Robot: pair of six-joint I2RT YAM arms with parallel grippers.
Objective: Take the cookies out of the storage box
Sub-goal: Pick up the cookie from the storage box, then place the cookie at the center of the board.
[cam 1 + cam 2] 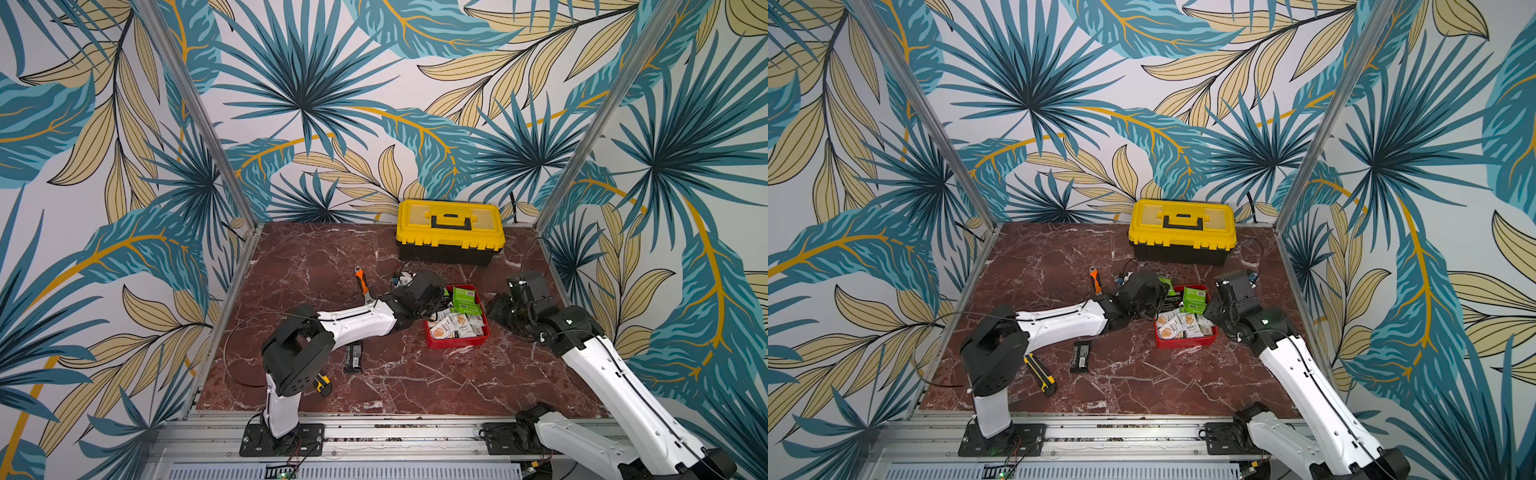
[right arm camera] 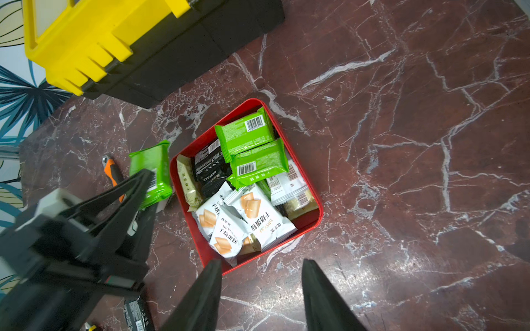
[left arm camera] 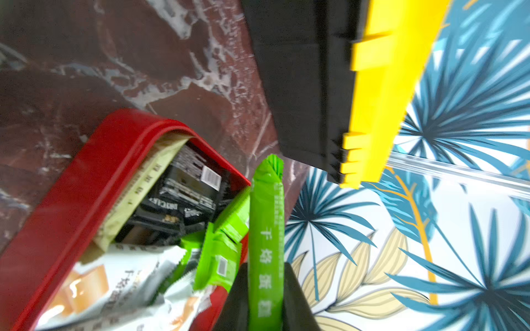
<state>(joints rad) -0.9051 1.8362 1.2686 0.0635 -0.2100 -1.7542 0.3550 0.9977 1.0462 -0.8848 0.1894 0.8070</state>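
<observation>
Left fingers [image 3: 238,301] clamp one green cookie [image 3: 265,243]; right fingers [image 2: 200,298] apart; two green cookies [image 2: 246,134] topmost in storage box [image 3: 71,200]

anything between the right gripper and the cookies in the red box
Nothing visible does. The right gripper hangs open just outside a wall of the red box, and the cookies lie uncovered ahead of it. The left gripper, shut on a green packet, is beside the box, off that line.

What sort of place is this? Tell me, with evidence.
Likely a robot test cell: a left arm and right arm bolted to an aluminium rail, a marble-look tabletop boxed in by leaf-print panels, and a staged yellow toolbox.
</observation>
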